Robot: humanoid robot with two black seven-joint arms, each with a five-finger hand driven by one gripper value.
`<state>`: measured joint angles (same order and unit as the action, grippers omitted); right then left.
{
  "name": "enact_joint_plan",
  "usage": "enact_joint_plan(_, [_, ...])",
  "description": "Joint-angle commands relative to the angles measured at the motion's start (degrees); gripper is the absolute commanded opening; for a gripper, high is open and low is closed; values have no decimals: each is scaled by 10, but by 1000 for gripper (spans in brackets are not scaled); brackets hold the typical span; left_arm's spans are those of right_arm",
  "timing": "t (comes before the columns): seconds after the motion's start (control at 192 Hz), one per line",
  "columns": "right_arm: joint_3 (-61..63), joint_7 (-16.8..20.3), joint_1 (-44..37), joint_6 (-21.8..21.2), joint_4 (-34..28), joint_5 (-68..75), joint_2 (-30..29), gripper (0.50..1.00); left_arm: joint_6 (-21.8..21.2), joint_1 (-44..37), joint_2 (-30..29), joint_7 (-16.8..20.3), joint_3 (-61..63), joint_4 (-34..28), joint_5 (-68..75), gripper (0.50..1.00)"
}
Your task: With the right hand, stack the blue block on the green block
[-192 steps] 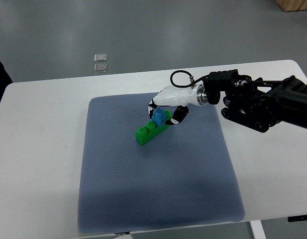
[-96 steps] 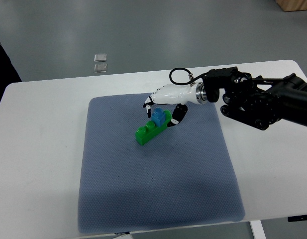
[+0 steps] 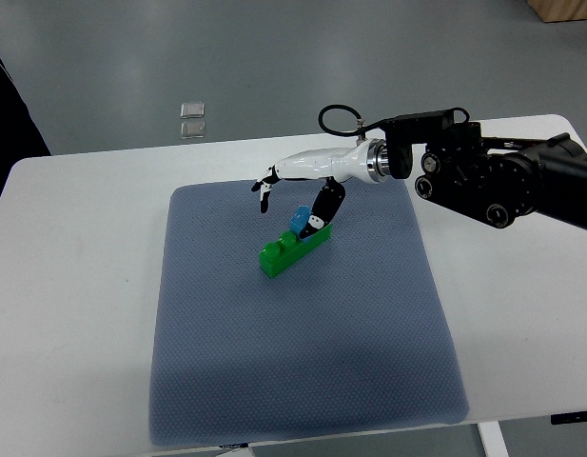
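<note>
At centre frame, the blue block (image 3: 300, 222) sits on the green block (image 3: 291, 249), apparently stacked. Right hand (image 3: 298, 186) hovers above with fingers spread, grasping nothing, leaving the stack clear.

The right hand (image 3: 303, 181) has a glossy white shell with black fingertips (image 3: 264, 195) and a silver wrist ring (image 3: 377, 160). Its arm (image 3: 502, 181) is bulky black, with a looped black cable (image 3: 336, 118).

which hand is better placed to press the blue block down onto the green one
Right. The right hand hovers directly over the blue block, which sits tilted on the green block, fingers spread and thumb beside it. No left arm shows in the picture.
</note>
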<state>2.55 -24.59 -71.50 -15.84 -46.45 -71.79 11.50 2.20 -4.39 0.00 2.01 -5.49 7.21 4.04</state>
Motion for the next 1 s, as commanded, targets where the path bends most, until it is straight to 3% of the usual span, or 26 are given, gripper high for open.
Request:
enact_joint_plan(0.0, [24, 1, 0, -21, 0, 36, 4, 911, 0, 0, 0, 0, 0, 0, 0, 1000])
enact_joint_plan(0.135, [40, 3, 2, -21, 5, 110, 25, 911, 0, 0, 0, 0, 0, 0, 0, 1000])
enact_joint_plan(0.302, [72, 52, 23, -9, 24, 327, 38, 911, 0, 0, 0, 0, 0, 0, 0, 1000])
enact_joint_plan(0.53, [73, 80, 93, 22, 58, 524, 45, 911, 0, 0, 0, 0, 0, 0, 0, 1000])
enact_joint_plan(0.671, [73, 80, 126, 40, 71, 609, 44, 911, 0, 0, 0, 0, 0, 0, 0, 1000])
enact_joint_plan(0.993, [103, 80, 174, 33, 72, 710, 47, 913, 0, 0, 0, 0, 0, 0, 0, 1000])
